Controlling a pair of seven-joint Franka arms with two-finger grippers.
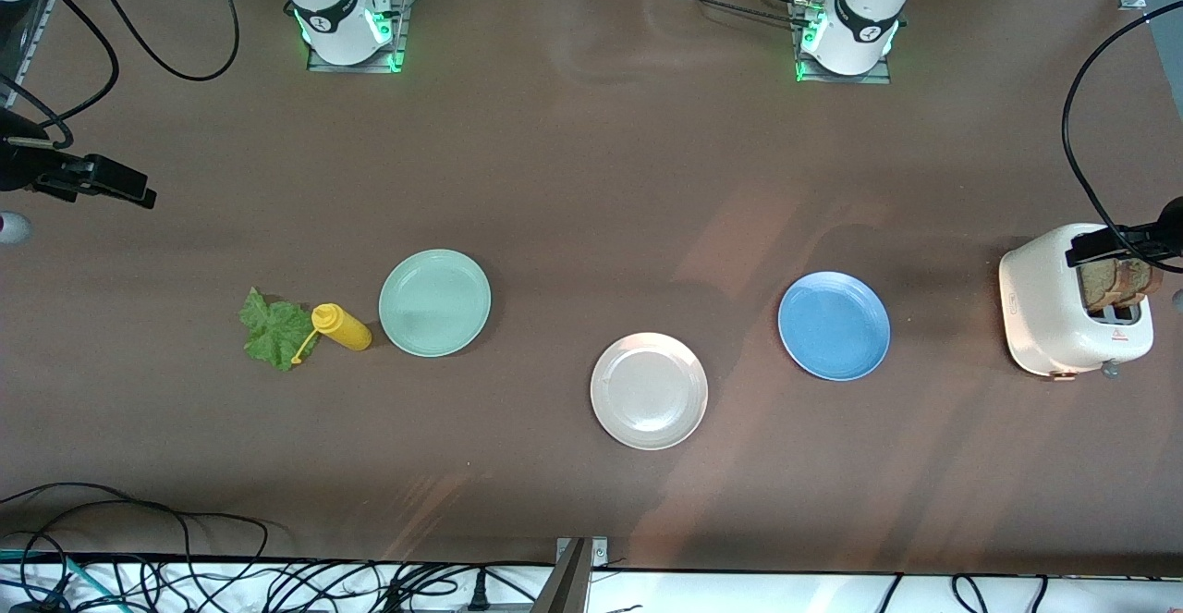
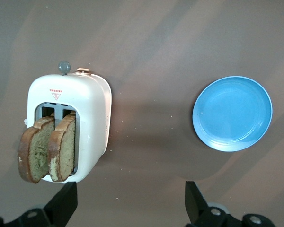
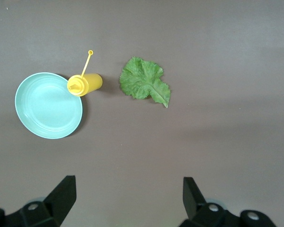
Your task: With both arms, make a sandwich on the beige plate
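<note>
Two slices of brown toast [image 1: 1118, 282] stand in the slots of a white toaster [image 1: 1063, 317] at the left arm's end of the table; they also show in the left wrist view [image 2: 47, 149]. A green lettuce leaf [image 1: 275, 328] lies flat on the table toward the right arm's end and shows in the right wrist view [image 3: 146, 81]. The beige plate [image 1: 649, 391] is bare, near the table's middle. My left gripper [image 1: 1104, 245] hangs open and empty over the toaster's edge [image 2: 130, 198]. My right gripper [image 1: 115, 183] hangs open and empty over the table's right-arm end [image 3: 128, 191].
A yellow squeeze bottle [image 1: 342, 326] stands upright between the lettuce and a mint-green plate [image 1: 434, 302]. A blue plate [image 1: 834, 324] sits between the beige plate and the toaster. Cables run along the table's near edge.
</note>
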